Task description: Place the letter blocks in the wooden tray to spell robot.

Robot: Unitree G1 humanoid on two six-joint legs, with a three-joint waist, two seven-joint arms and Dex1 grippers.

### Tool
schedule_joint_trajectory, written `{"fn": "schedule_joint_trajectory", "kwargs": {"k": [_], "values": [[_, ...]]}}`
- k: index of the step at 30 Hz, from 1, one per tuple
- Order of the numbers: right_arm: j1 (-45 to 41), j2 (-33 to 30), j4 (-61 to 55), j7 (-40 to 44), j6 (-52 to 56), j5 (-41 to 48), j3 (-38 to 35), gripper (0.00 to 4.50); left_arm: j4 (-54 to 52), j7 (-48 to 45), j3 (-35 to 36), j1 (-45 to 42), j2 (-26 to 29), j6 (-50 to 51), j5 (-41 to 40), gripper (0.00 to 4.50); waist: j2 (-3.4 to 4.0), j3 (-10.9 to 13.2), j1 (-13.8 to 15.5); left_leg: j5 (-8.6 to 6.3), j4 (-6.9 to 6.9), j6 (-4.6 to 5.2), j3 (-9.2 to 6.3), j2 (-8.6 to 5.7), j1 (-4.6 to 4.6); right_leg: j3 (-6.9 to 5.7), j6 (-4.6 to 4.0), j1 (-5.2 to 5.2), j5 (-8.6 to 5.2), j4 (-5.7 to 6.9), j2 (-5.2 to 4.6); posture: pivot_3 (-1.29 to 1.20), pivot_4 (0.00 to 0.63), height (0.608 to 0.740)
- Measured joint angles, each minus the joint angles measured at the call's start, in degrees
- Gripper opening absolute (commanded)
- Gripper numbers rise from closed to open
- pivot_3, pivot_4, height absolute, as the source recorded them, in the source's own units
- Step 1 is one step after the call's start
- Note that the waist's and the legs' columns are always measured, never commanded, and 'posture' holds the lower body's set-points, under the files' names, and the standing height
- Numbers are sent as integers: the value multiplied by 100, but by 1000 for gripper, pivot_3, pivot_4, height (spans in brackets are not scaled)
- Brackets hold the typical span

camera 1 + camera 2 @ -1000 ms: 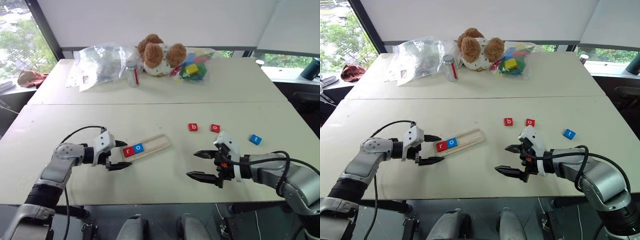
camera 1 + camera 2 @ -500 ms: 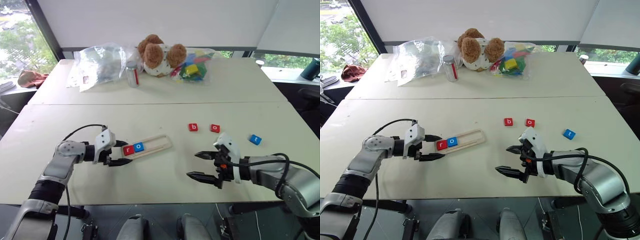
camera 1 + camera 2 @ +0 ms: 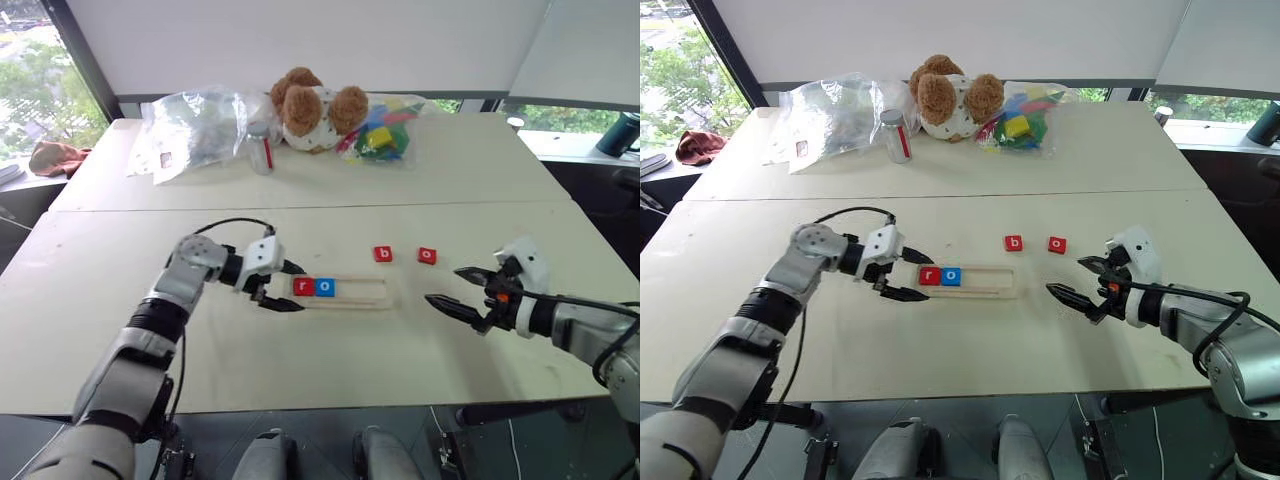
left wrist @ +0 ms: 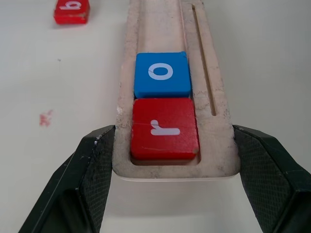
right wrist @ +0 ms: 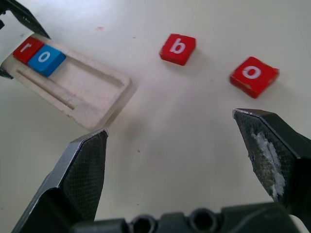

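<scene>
The left gripper (image 3: 281, 287) is clamped on the near end of the wooden tray (image 3: 372, 293), one finger against each long edge, as the left wrist view shows. The right gripper (image 3: 456, 289) hovers above the table (image 3: 330, 365) with its jaws spread wide and nothing between them; it is well apart from the tray's far end.

Two letter blocks are seated in the tray groove. The red r (image 4: 164, 128) occupies the end slot between the left fingers. The blue o (image 4: 162, 74) lies touching it in the next slot. The rest of the groove is bare.

Beyond the tray, the red b (image 3: 383, 254) and the red o (image 3: 427, 255) lie flat on the table, letter up, near each other and apart from the tray. The t block cannot be located.

Judgement: the task is roughly two-fifths complete. Remaining work is b, o and t, in that order. The b block is the likely next pick for the free right gripper.

Farther back stand a stuffed bear (image 3: 310, 108), a jar (image 3: 259, 149) and plastic bags (image 3: 195, 125).
</scene>
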Motion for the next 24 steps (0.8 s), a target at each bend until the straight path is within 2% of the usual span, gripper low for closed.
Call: {"fn": "schedule_joint_trajectory", "kwargs": {"k": [4,6,7,16,20,24], "values": [[177,135,-39,-162,-5,-92,5,4500,664,-23,-22,-215,-178,-268,131,3092,-2,1,-4,1,3,0,1,0,0,0,1,0,0,3,5,0,150,740],[140,215,-69,-281,-32,-154,8,4500,819,-80,-19,-316,-186,-371,166,4142,-2,1,-4,1,5,0,1,0,2,1,1,1,0,4,5,0,150,740],[120,231,-77,-340,-55,-190,22,4500,846,-100,-19,-321,-194,-405,168,4443,-1,1,-3,1,5,0,2,0,2,2,1,1,0,5,5,0,150,740],[-595,461,200,-831,137,-666,626,4500,707,-62,117,-134,-212,-433,158,4443,-2,1,-4,1,5,0,1,1,1,2,1,-2,0,6,-1,0,150,740],[-1577,1038,434,-1335,441,-836,916,4500,234,-72,341,-61,169,-177,70,4443,-3,2,-102,3,4,-3,-4,6,3,5,0,-5,0,15,1,0,150,740],[-2156,1853,783,-1937,871,-968,1101,4500,-836,-99,705,363,746,414,-259,4443,-1,1,-147,3,-9,-5,-7,10,-2,7,0,-19,0,16,1,0,150,740]]}}
